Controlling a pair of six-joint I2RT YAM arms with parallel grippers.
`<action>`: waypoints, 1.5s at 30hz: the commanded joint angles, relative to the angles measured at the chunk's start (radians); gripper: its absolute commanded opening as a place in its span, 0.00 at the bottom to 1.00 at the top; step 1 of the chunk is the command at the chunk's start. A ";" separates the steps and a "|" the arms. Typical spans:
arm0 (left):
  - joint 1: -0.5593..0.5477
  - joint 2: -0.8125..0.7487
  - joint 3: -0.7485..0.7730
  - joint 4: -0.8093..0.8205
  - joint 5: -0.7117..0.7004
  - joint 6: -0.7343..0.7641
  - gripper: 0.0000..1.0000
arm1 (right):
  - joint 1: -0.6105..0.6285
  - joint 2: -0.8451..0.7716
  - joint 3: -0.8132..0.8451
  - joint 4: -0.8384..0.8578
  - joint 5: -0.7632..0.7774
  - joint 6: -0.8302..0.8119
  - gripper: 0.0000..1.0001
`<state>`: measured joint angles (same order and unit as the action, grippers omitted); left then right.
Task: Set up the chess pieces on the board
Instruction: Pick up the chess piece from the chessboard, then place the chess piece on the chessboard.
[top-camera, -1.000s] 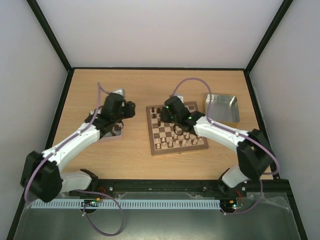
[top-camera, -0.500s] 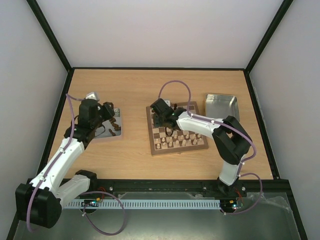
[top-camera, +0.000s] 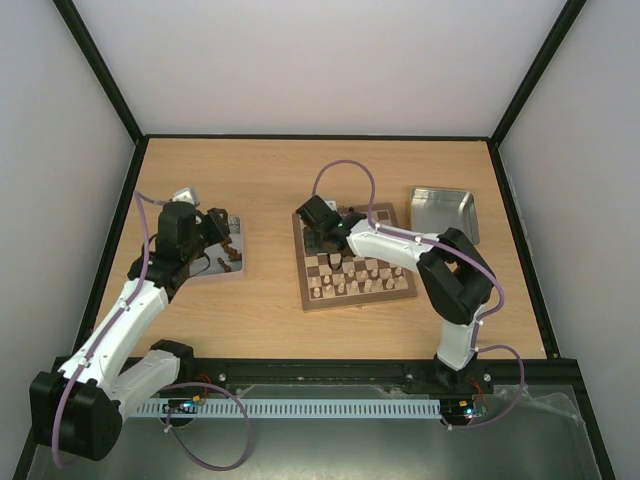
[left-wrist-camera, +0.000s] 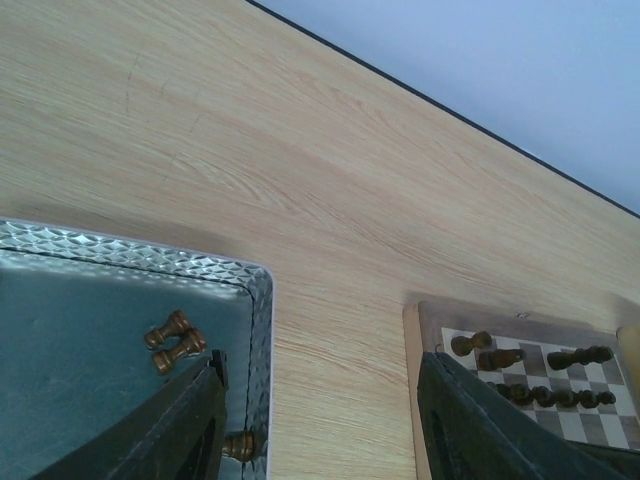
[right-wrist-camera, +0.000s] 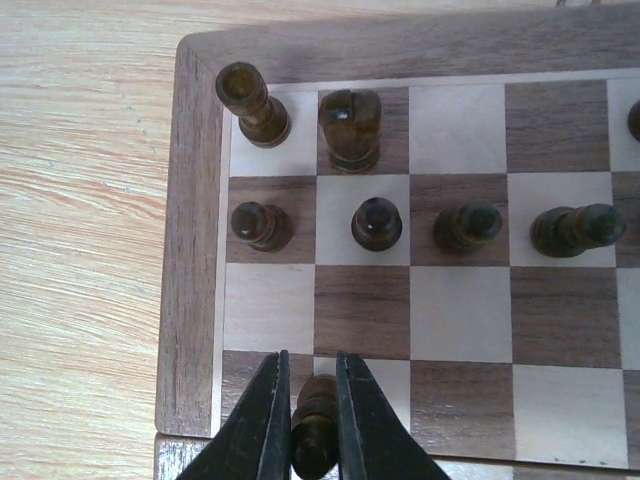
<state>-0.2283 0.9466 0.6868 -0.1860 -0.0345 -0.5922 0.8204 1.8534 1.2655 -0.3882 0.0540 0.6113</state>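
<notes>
Starting at your left: the left gripper (top-camera: 222, 236) hangs over the right-hand rim of the left tray (top-camera: 226, 274), jaws spread wide with nothing between them. In the left wrist view, two dark pieces (left-wrist-camera: 175, 340) lie on their sides on the tray floor just beside the left finger (left-wrist-camera: 195, 420), and a third (left-wrist-camera: 238, 445) sits against the tray wall between the fingers, touching neither. Moving right, the board (top-camera: 356, 298) lies mid-table, with pale pieces (top-camera: 340, 286) along its near rows and dark ones at the far side. The right gripper (top-camera: 322, 228) is at the board's far-left corner, clamped on one dark piece (right-wrist-camera: 315, 425) that is pinched upright between the two fingers. That piece is over the second file from the border, two rows nearer the camera than the dark pawns (right-wrist-camera: 377, 222). A rook-like piece (right-wrist-camera: 250, 100) stands in the corner square with a knight-like one (right-wrist-camera: 350, 125) just beside it. Whether the held piece touches the board you cannot tell. Furthest right, the right tray (top-camera: 443, 190) sits apart from the board. The table (top-camera: 270, 180) is light wood grain, enclosed by pale walls (top-camera: 320, 60) in a black frame.
</notes>
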 joint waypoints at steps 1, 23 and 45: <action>0.005 -0.011 -0.007 0.002 -0.010 0.013 0.55 | 0.007 -0.025 0.047 -0.054 0.050 -0.001 0.06; 0.004 -0.014 -0.022 0.019 -0.001 0.028 0.56 | -0.166 0.023 0.162 -0.095 0.146 -0.065 0.07; -0.003 -0.016 -0.037 0.032 -0.002 0.032 0.58 | -0.186 0.182 0.250 -0.073 0.148 -0.075 0.09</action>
<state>-0.2287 0.9447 0.6662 -0.1699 -0.0345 -0.5709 0.6453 2.0098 1.4837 -0.4595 0.1776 0.5381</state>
